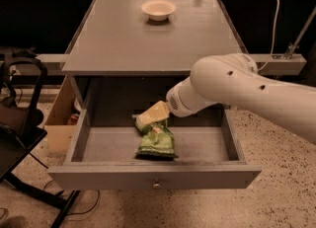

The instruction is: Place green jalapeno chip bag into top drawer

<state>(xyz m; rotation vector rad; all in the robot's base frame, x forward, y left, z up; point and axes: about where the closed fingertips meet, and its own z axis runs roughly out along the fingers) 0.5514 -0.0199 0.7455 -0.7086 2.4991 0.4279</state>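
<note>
Open top drawer (123, 176): green jalapeno chip bag (157, 143) on its floor.
Bag lies flat mid-drawer, low enough, I judge, for closing. The gripper (152, 116) meets its far edge, arm angled in under the tabletop (123, 39) to clear it; holding or released, I cannot tell. A white bowl (158, 9) sits beyond.

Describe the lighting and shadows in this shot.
Camera view: light falls from above and evenly covers the tabletop. The bowl throws only a soft shadow. The back of the top drawer, under the tabletop, is dark. The green jalapeno chip bag lies in the lit front part, with the tool at its upper end. There is no strong glare.
</note>
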